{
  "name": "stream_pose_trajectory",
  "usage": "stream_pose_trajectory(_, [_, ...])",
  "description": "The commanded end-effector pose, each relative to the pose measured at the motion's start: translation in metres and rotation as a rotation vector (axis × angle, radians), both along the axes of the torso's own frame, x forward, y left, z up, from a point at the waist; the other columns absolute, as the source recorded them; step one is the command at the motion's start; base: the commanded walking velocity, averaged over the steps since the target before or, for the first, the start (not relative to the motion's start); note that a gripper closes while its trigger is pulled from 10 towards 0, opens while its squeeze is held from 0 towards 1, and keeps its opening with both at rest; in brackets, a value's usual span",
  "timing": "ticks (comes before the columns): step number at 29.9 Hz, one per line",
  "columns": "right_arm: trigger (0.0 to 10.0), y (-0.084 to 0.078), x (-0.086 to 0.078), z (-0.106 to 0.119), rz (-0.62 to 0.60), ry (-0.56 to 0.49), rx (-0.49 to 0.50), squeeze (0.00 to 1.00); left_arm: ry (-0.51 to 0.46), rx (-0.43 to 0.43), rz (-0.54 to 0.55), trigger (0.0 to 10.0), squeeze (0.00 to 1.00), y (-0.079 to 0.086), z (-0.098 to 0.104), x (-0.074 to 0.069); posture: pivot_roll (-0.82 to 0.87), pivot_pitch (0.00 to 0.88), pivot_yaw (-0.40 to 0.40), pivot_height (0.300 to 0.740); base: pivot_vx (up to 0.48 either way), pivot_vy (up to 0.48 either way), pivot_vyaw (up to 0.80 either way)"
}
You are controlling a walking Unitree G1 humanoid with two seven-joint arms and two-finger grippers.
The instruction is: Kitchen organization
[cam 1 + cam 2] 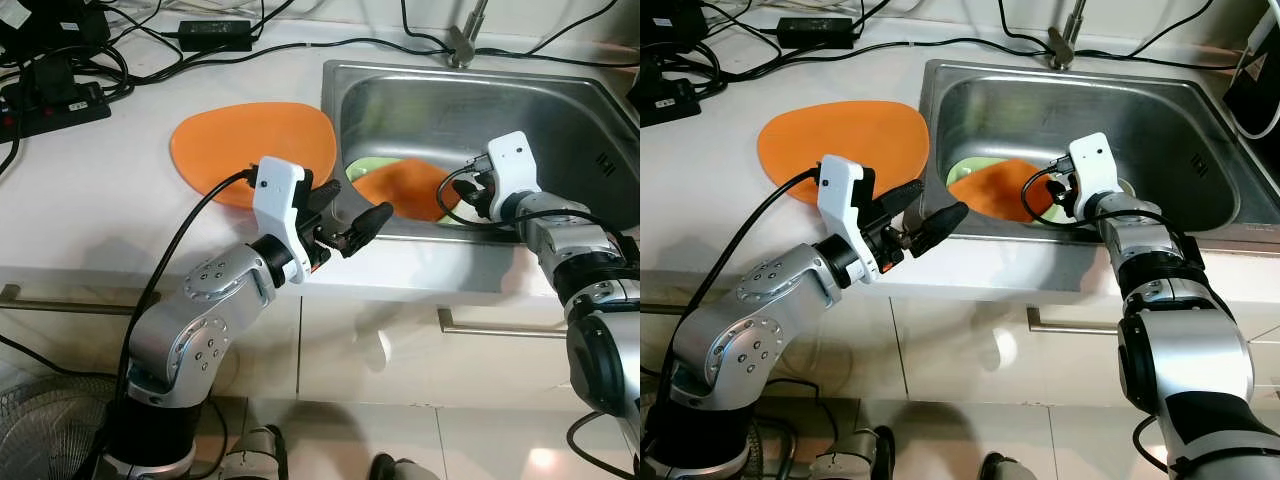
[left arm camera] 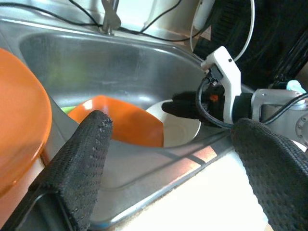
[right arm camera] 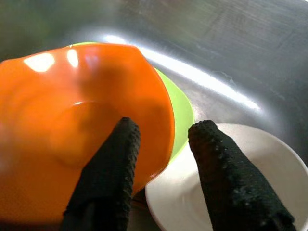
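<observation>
A steel sink (image 1: 560,110) holds an orange plate (image 1: 405,190) tilted over a green plate (image 1: 368,166) and a white plate (image 2: 180,127). My right gripper (image 3: 166,126) is down in the sink, open, straddling the orange plate's rim: one finger (image 3: 108,168) lies over the plate's inside, the other (image 3: 226,173) over the white plate. A second, larger orange plate (image 1: 250,150) lies flat on the white counter left of the sink. My left gripper (image 1: 355,205) hovers open and empty over the sink's front left corner, beside that plate.
A power strip (image 1: 55,100), a black adapter (image 1: 215,33) and tangled cables crowd the counter's back left. The faucet (image 1: 465,35) stands behind the sink. Cabinet handles (image 1: 500,325) run below the counter's front edge, and a fan (image 1: 40,420) stands on the floor at lower left.
</observation>
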State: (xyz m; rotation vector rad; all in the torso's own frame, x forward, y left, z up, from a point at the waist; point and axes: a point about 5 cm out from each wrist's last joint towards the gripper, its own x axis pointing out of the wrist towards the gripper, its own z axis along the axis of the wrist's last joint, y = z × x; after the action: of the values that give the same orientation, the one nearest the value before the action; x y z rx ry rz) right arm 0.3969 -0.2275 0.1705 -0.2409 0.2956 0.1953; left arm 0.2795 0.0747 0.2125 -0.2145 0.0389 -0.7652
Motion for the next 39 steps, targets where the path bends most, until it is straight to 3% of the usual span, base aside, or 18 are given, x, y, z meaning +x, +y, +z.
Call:
stream_pose_trajectory(1, [10.0, -0.009, -0.006, -0.012, -0.045, 0.037, 0.041, 1.00, -0.036, -0.002, 0.011, 10.0, 0.00, -0.002, 0.006, 0.001, 0.20, 0.141, -0.041, 0.740, 0.000, 0.000, 0.00])
stream_pose_trajectory(4, [10.0, -0.010, -0.003, -0.002, -0.087, -0.033, 0.126, 1.00, -0.066, -0.017, 0.069, 10.0, 0.00, 0.001, 0.012, 0.010, 0.19, 0.132, -0.032, 0.740, 0.000, 0.000, 0.00])
stream_pose_trajectory(5, [10.0, -0.010, -0.002, -0.001, -0.090, -0.042, 0.136, 1.00, -0.069, -0.021, 0.076, 10.0, 0.38, 0.002, 0.012, 0.012, 0.19, 0.132, -0.032, 0.740, 0.000, 0.000, 0.00])
stream_pose_trajectory(7, [10.0, -0.010, -0.002, 0.002, -0.096, -0.066, 0.170, 1.00, -0.080, -0.024, 0.098, 10.0, 0.55, 0.004, 0.014, 0.015, 0.18, 0.127, -0.029, 0.740, 0.000, 0.000, 0.00])
stream_pose_trajectory(8, [10.0, -0.009, -0.001, 0.005, -0.097, -0.091, 0.195, 1.00, -0.085, -0.038, 0.117, 10.0, 0.95, 0.006, 0.017, 0.017, 0.17, 0.125, -0.026, 0.740, 0.000, 0.000, 0.00])
stream_pose_trajectory(9, [10.0, -0.006, 0.001, 0.011, -0.090, -0.130, 0.270, 1.00, -0.101, -0.049, 0.164, 10.0, 1.00, 0.010, 0.020, 0.023, 0.16, 0.120, -0.021, 0.740, 0.000, 0.000, 0.00])
stream_pose_trajectory(17, [10.0, 0.028, 0.001, 0.018, 0.103, -0.168, 0.459, 1.00, -0.116, -0.059, 0.389, 10.0, 1.00, 0.036, 0.021, 0.045, 0.14, 0.104, 0.004, 0.740, 0.000, 0.000, 0.00])
stream_pose_trajectory(18, [10.0, 0.035, -0.002, 0.019, 0.151, -0.164, 0.492, 1.00, -0.114, -0.051, 0.427, 10.0, 0.55, 0.042, 0.021, 0.048, 0.13, 0.100, 0.009, 0.740, 0.000, 0.000, 0.00])
stream_pose_trajectory(19, [10.0, 0.039, -0.005, 0.019, 0.180, -0.161, 0.511, 1.00, -0.114, -0.047, 0.448, 10.0, 0.55, 0.045, 0.020, 0.050, 0.13, 0.100, 0.009, 0.740, 0.000, 0.000, 0.00])
stream_pose_trajectory(20, [10.0, 0.042, -0.010, 0.020, 0.216, -0.164, 0.515, 1.00, -0.113, -0.046, 0.474, 10.0, 0.18, 0.047, 0.020, 0.051, 0.13, 0.098, 0.011, 0.740, 0.000, 0.000, 0.00])
stream_pose_trajectory(22, [10.0, 0.047, -0.019, 0.021, 0.263, -0.165, 0.526, 1.00, -0.117, -0.041, 0.519, 10.0, 0.00, 0.050, 0.020, 0.053, 0.12, 0.096, 0.015, 0.740, 0.000, 0.000, 0.00])
stream_pose_trajectory(25, [10.0, 0.049, -0.030, 0.021, 0.309, -0.167, 0.514, 1.00, -0.120, -0.021, 0.565, 10.0, 0.00, 0.060, 0.018, 0.059, 0.11, 0.095, 0.016, 0.740, 0.000, 0.000, 0.00])
stream_pose_trajectory(26, [10.0, 0.049, -0.040, 0.022, 0.343, -0.159, 0.523, 0.76, -0.113, -0.011, 0.630, 10.0, 0.00, 0.071, 0.017, 0.062, 0.11, 0.093, 0.019, 0.740, 0.000, 0.000, 0.00])
stream_pose_trajectory(27, [10.0, 0.049, -0.044, 0.023, 0.352, -0.152, 0.532, 0.76, -0.108, -0.010, 0.652, 10.0, 0.00, 0.074, 0.016, 0.063, 0.10, 0.093, 0.019, 0.740, 0.000, 0.000, 0.00])
stream_pose_trajectory(28, [10.0, 0.049, -0.048, 0.024, 0.369, -0.146, 0.531, 0.51, -0.100, -0.010, 0.673, 10.0, 0.00, 0.077, 0.015, 0.064, 0.10, 0.092, 0.021, 0.740, 0.000, 0.000, 0.00])
stream_pose_trajectory(29, [10.0, 0.049, -0.051, 0.025, 0.387, -0.140, 0.524, 0.06, -0.094, -0.006, 0.696, 10.0, 0.00, 0.081, 0.014, 0.065, 0.10, 0.092, 0.021, 0.740, 0.000, 0.000, 0.00])
stream_pose_trajectory(30, [10.0, 0.048, -0.055, 0.025, 0.405, -0.134, 0.521, 0.00, -0.091, 0.004, 0.714, 10.0, 0.00, 0.084, 0.014, 0.065, 0.10, 0.093, 0.021, 0.740, 0.000, 0.000, 0.00])
stream_pose_trajectory(39, [10.0, 0.055, -0.084, 0.028, 0.543, -0.013, 0.479, 0.00, 0.032, 0.000, 0.879, 10.0, 0.00, 0.111, 0.002, 0.072, 0.09, 0.090, 0.025, 0.740, 0.000, 0.000, 0.00])
